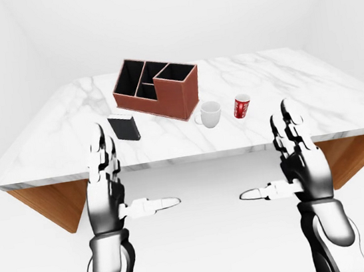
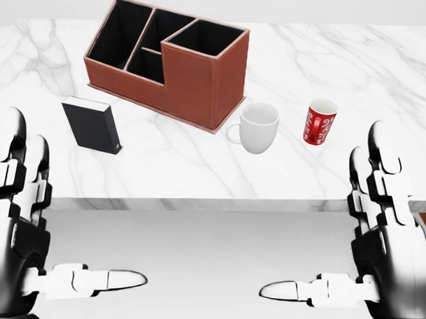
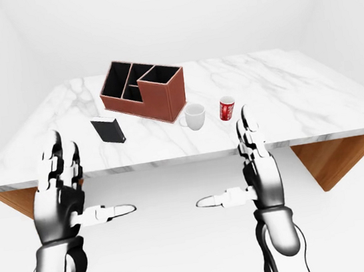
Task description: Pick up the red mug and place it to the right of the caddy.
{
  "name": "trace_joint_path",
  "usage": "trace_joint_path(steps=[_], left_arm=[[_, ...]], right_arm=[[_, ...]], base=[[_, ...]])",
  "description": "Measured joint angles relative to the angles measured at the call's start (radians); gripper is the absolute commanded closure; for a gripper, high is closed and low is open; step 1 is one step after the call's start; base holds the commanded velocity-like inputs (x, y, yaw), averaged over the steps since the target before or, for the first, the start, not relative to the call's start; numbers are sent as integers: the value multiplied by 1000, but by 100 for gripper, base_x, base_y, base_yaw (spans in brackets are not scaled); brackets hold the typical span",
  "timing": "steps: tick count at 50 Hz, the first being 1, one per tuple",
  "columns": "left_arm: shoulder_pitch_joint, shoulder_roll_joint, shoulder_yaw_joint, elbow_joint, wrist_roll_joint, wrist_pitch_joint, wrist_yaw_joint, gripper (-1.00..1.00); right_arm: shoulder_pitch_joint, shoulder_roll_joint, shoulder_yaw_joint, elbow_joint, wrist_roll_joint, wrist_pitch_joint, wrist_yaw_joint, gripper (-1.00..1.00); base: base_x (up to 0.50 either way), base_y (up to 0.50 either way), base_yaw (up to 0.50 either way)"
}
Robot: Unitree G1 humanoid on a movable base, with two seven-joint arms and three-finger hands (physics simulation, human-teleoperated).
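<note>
A red mug (image 2: 320, 122) with white lettering stands upright on the marble table (image 2: 356, 73), right of a white mug (image 2: 257, 127). The brown caddy (image 2: 171, 60) with black compartments stands left of both mugs, toward the top of the head view. My left hand (image 2: 29, 223) is open and empty below the table's near edge at the left. My right hand (image 2: 368, 235) is open and empty below the edge at the right, below the red mug and apart from it.
A black box (image 2: 93, 125) stands on the table left of the white mug, below the caddy. The table's near edge (image 2: 197, 203) runs across between my hands and the objects. Wooden table sides (image 1: 50, 203) show under the top.
</note>
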Motion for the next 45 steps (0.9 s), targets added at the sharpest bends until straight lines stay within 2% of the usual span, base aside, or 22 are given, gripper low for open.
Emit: trace_joint_path(steps=[13,45], left_arm=[[54,0,-14,-170,11,0,-4,-100],[93,4,-28,-276,10,0,-11,-100]], right_arm=[[38,12,-25,-151,21,0,16,-100],[54,20,-51,-221,75,0,34,-100]], base=[[6,0,0],[49,0,0]])
